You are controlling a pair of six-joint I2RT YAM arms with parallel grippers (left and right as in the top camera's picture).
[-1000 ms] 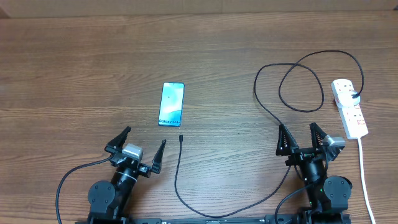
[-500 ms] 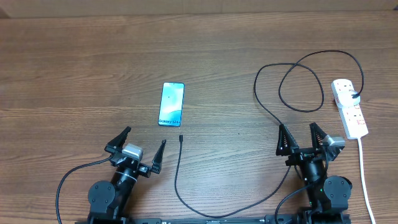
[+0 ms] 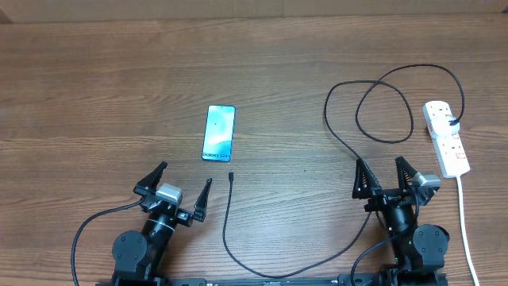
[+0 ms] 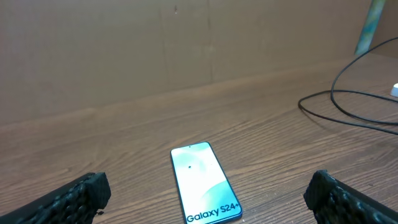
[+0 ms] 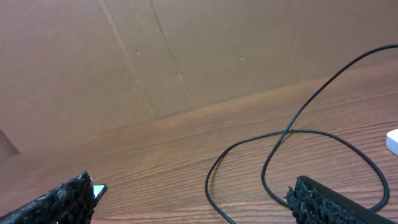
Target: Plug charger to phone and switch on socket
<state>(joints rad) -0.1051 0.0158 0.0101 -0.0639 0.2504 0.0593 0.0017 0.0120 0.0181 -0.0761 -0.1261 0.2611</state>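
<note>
I find no step done. Phone (image 3: 220, 133) flat mid-table, screen lit. Charger plug tip (image 3: 230, 176) near phone's lower edge, not inserted. Socket (image 3: 446, 139) far right; switch state unreadable. Left gripper (image 3: 186, 175), right gripper (image 3: 379, 161): jaws spread, empty. Plugging, switching remain.

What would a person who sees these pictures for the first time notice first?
The phone stands out most: its bright blue screen faces up, and it lies alone near the middle of the brown wooden table. To the right, a thin black cable makes large loops and runs to a white power strip near the right edge. The cable's free end lies just in front of the phone, not plugged in.
</note>
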